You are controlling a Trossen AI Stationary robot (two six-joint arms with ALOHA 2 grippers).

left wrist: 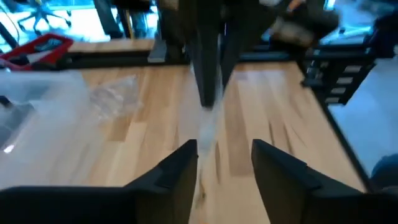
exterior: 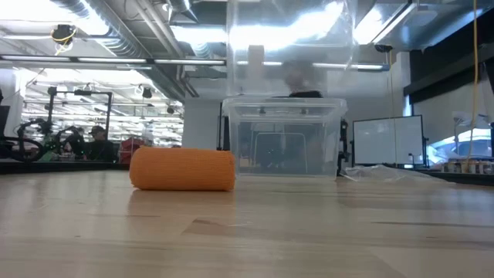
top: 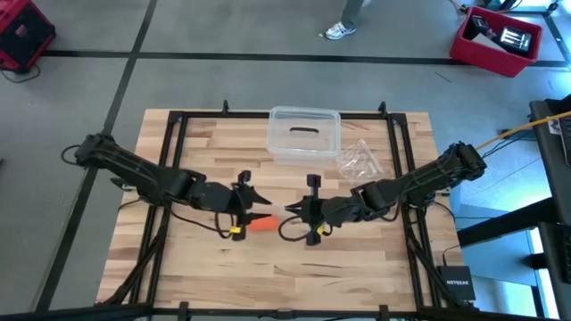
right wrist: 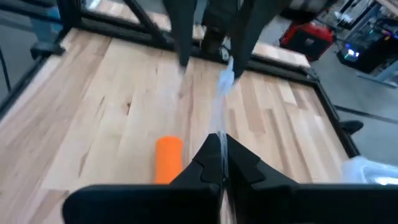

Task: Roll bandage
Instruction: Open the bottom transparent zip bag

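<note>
The bandage point(top: 260, 223) is a compact orange roll lying on its side on the wooden table, also seen in the low view point(exterior: 183, 169) and the right wrist view point(right wrist: 168, 158). No gripper touches it. My left gripper point(top: 257, 210) hovers high above it, open point(left wrist: 224, 155). My right gripper point(top: 290, 212) faces it from the table's right, shut point(right wrist: 222, 140) on a thin clear strip point(right wrist: 222, 106) that runs across to the left gripper's fingers. My right gripper pinches one end of the thin clear strip point(right wrist: 221, 138) between its two fingertips, coming from the table's right and slanting slightly down. The strip is lifted clear of the table and stretches toward the left gripper. My left gripper is open; the strip's other end point(left wrist: 204, 163) lies beside the inner face of one finger, and I cannot tell whether it touches.
A clear plastic box point(top: 304, 134) stands at the far middle of the table, also seen in the low view point(exterior: 283, 139). A crinkled clear plastic bag point(top: 360, 160) lies to its right. A black frame point(top: 178, 118) runs along the table's edges.
</note>
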